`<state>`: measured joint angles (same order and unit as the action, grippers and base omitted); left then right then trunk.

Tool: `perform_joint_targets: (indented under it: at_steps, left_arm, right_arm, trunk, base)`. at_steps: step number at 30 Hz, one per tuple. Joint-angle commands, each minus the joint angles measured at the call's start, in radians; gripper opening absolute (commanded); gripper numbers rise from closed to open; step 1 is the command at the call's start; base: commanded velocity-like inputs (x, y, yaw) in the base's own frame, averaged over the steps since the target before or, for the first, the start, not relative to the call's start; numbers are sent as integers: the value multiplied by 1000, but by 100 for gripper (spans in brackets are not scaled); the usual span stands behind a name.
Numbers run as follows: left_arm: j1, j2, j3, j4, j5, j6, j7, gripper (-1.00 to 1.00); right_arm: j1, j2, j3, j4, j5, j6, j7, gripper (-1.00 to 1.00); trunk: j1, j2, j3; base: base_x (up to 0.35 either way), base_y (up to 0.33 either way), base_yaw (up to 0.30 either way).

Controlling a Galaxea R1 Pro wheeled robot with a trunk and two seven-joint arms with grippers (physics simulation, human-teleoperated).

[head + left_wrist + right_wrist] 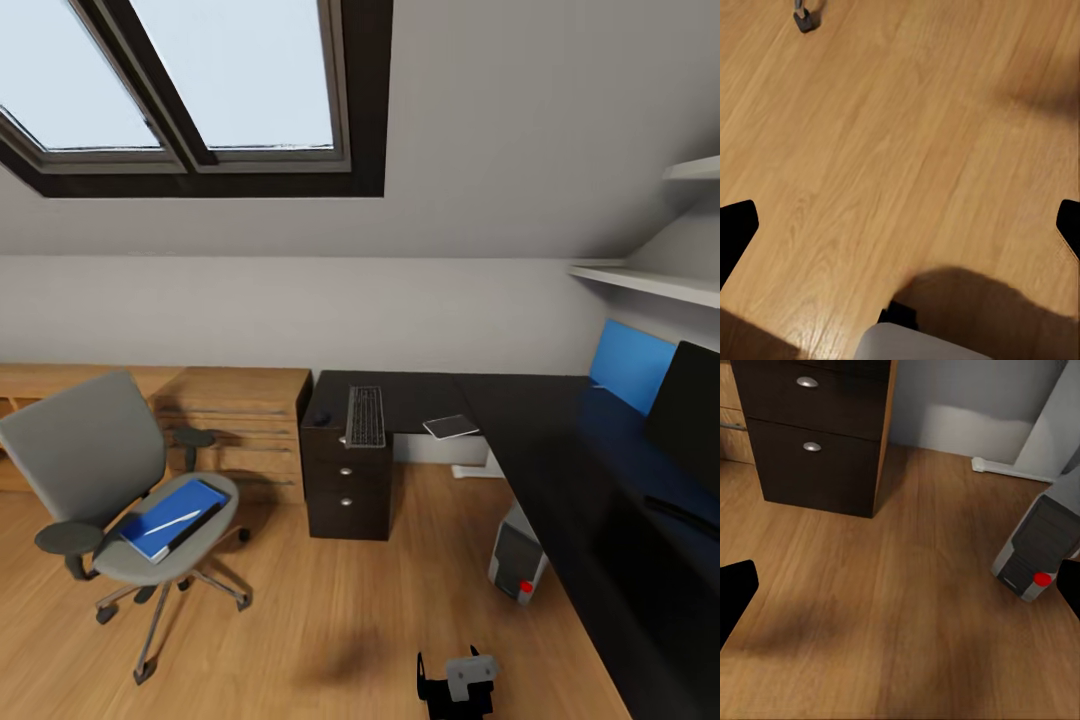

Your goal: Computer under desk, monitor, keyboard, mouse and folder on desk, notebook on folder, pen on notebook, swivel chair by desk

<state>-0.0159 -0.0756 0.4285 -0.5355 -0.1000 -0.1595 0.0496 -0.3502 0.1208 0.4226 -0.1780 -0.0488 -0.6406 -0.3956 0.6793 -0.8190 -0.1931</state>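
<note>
- Robot's parked mid-floor, facing the desk (560, 420) corner. Not reaching for anything yet.
- Chair (95, 470) sits off to the robot's left, well apart from the desk, a wooden dresser (240, 420) behind it.
- Folder (172, 518) lies flat on the chair seat, long axis running diagonally, far end toward the desk side. Pen (172, 521) lies on top of it, along the same diagonal.
- So the folder's forward and left of the arms; I'd say the left arm is the nearer one for that grab.
- Keyboard (366, 416) already on the desk, over the drawer unit (345, 490), long axis pointing away from the robot. Mouse (321, 418) just beside it, on its left.
- Notebook (450, 427) on the desk too, right of the keyboard, near the inner corner.
- Monitor (685, 415) up on the right wing, blue panel (630, 365) behind it.
- Computer (518, 562) on the floor under the right wing; the right wrist view has it too, red spot showing.
- Left gripper (900, 225): fingers wide apart, nothing btwn them, bare floor (907, 150) below and a chair caster (804, 20) far off.
- Right gripper (900, 592): spread wide too, holding nothing, pointed at floor btwn drawers and computer.
- Next, I reckon: turn left, close in on the chair.
</note>
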Motion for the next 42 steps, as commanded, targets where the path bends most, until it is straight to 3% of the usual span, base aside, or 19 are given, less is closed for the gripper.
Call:
perform_joint_targets:
  at_steps: [1, 18, 42]
  left_arm:
    - [-1, -1, 6, 0, -10, -3, 1, 100]
    - [-1, -1, 6, 0, -10, -3, 1, 100]
    - [-1, -1, 1, 0, -10, -2, -2, 100]
  right_arm:
    - [-1, 0, 8, 1, -5, -2, -6, 100]
    - [-1, 0, 9, 2, -5, -2, -6, 100]
    - [-1, -1, 8, 2, -5, -2, 12, 100]
  trunk:
    - [1, -1, -1]
    - [1, -1, 4]
    - [1, -1, 4]
  base:
    - [324, 0, 0]
    - [324, 10, -40]
    - [267, 193, 0]
